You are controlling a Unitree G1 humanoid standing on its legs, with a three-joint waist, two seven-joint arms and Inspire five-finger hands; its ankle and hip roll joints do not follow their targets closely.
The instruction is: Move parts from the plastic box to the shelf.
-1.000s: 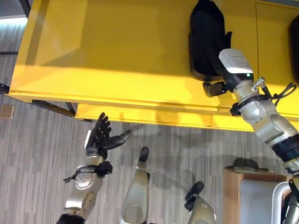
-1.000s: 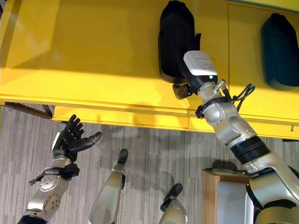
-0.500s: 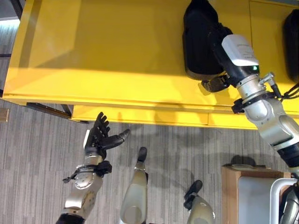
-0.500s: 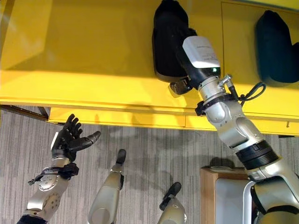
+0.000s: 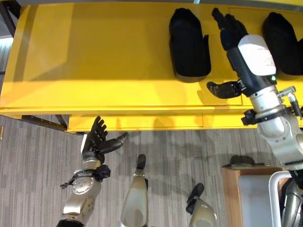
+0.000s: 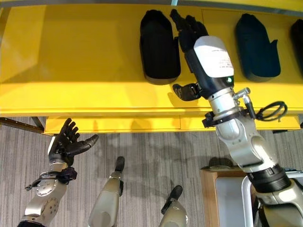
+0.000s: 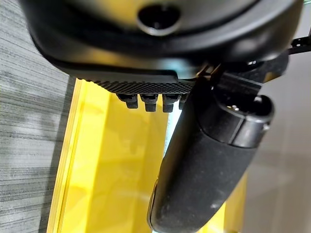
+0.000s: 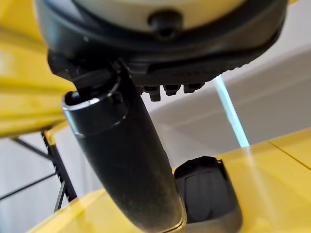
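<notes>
My right hand [image 6: 189, 30] is out over the yellow shelf [image 5: 94, 56], its fingers [image 5: 227, 23] straight and spread toward the far edge, the thumb [image 5: 222, 89] sticking out to the left nearer me. It holds nothing. The black part [image 5: 189, 45] lies flat on the shelf just to the left of my fingers, close beside them but apart, with a strip of yellow showing between. In my right wrist view that same part [image 8: 206, 194] rests on the yellow surface past my thumb. A second black part [image 6: 255, 45] lies on the shelf to the right of my hand, and the dark edge of another [image 6: 298, 47] shows at the far right.

My left hand [image 5: 97, 142] hangs low on the left, in front of the shelf's near edge and over the grey floor [image 5: 38, 179], fingers straight and fanned, thumb out to the right, empty. A wooden box corner [image 5: 234, 189] stands on the floor at near right.
</notes>
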